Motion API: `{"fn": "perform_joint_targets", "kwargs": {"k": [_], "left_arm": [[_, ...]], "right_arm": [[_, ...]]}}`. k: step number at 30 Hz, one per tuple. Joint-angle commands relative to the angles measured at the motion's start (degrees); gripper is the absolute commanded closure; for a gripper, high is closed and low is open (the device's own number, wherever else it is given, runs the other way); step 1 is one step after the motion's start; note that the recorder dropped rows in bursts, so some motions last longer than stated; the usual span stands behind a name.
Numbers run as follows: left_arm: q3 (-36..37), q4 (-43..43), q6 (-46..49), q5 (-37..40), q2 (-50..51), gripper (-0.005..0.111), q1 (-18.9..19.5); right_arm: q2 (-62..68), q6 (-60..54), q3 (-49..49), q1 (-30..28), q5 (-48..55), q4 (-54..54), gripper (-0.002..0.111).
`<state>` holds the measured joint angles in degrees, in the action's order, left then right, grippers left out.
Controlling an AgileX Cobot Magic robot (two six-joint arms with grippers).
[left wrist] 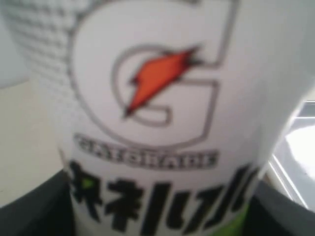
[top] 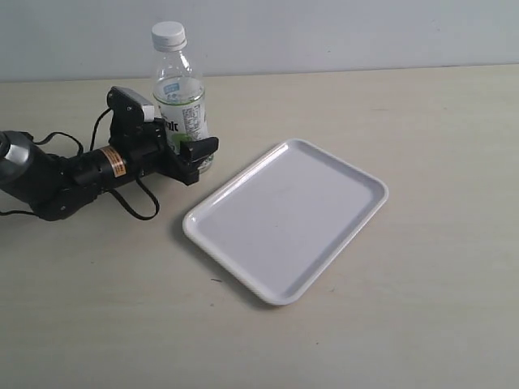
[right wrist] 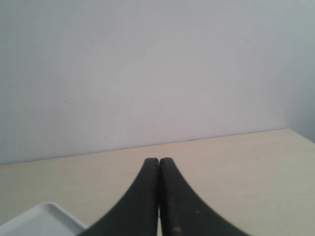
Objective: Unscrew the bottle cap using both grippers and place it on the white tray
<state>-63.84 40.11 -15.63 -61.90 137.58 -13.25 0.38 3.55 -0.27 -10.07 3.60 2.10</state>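
The bottle point(top: 180, 101) stands upright at the back left of the table, with the white bottle cap point(top: 169, 34) screwed on top. My left gripper point(top: 193, 151) reaches in low from the left, and its black fingers press on either side of the bottle's lower body. In the left wrist view the bottle's label point(left wrist: 157, 123) fills the picture and a dark finger point(left wrist: 34, 211) lies against each flank. The white tray point(top: 285, 223) lies empty just right of the bottle. My right gripper point(right wrist: 158, 162) is shut on nothing, above the table beside a corner of the tray point(right wrist: 39, 221); the exterior view does not show it.
The left arm point(top: 73, 174) lies along the table with a loop of black cable point(top: 138, 207) in front of it. A pale wall stands behind the table's far edge point(top: 365, 70).
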Motion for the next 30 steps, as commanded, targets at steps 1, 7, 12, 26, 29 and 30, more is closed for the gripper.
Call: {"fn": "perform_joint_targets", "kwargs": {"k": [1,7,12,26,29,30], "left_arm": [[-0.26,3.16,-1.30,-3.42,-1.56,0.107,0.09],[-0.26,5.03,-1.30,-3.42,-1.56,0.107,0.09],[-0.26,6.50,-1.30,-3.30,-1.56,0.107,0.09],[-0.26,7.28,-1.30,-2.46,-1.56,0.107,0.09],[-0.26,7.80,-1.30,-2.46,-1.56,0.107,0.09],[-0.26,7.85,-1.30,-2.46,-1.46,0.107,0.09]], "right_arm": [[-0.38,-0.46,0.27,0.13,-0.26,0.10,0.108],[-0.38,-0.46,0.27,0.13,-0.26,0.10,0.108],[-0.38,0.02,0.27,0.13,-5.49,1.64,0.108],[6.41,10.35,-12.36,0.13,-32.73,15.75,0.108],[22.94,-8.33,-34.44,0.13,-9.85,15.87,0.108],[27.37,-12.80,-41.37,0.13,-2.00,15.71,0.108]]}}
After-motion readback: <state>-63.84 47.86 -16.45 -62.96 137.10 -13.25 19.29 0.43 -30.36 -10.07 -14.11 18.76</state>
